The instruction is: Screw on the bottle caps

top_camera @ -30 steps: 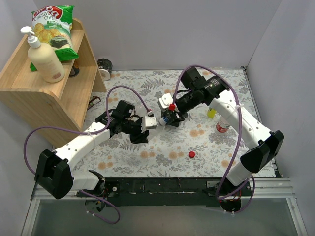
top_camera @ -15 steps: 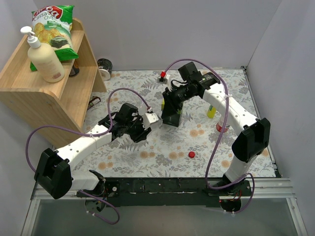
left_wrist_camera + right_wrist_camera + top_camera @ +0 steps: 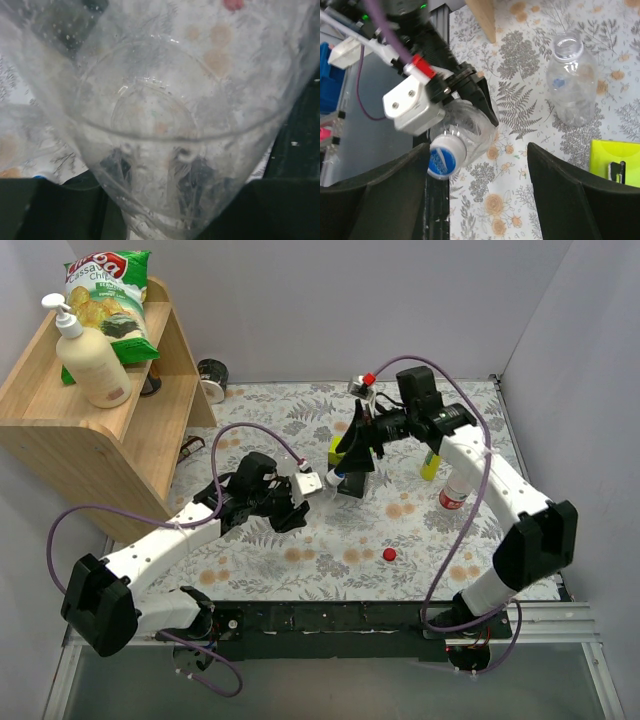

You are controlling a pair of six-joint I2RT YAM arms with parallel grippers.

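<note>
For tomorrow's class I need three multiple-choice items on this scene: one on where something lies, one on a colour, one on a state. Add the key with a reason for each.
1. Where does the red cap lie?
A. on a bottle's neck
B. on the mat
C. between a gripper's fingers

2. What colour is the cap on the bottle that the left gripper holds?
A. blue
B. red
C. yellow

3. How does the right gripper stand?
A. shut on a cap
B. shut on a bottle
C. open

Key:
1 B: it lies alone on the floral mat.
2 A: the right wrist view shows a blue cap on the held bottle's neck.
3 C: its fingers stand wide apart with nothing between them.
</note>
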